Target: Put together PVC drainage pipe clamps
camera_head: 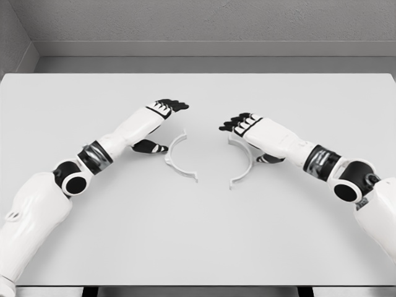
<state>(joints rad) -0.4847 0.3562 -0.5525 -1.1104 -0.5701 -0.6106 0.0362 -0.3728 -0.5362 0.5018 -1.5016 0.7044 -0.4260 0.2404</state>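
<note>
Two white half-ring clamp pieces lie flat on the white table point(198, 235), their open sides facing each other. The left clamp half point(177, 159) curves from near the table's middle down toward the front. The right clamp half point(245, 163) mirrors it. My left hand point(162, 124) hovers just left of and above the left half, fingers extended, thumb low near the table, holding nothing. My right hand point(242, 133) reaches over the upper end of the right half, fingers extended, holding nothing.
Beyond the table's far edge stands a grey wall point(198, 25). Both forearms cross the table diagonally from the lower corners.
</note>
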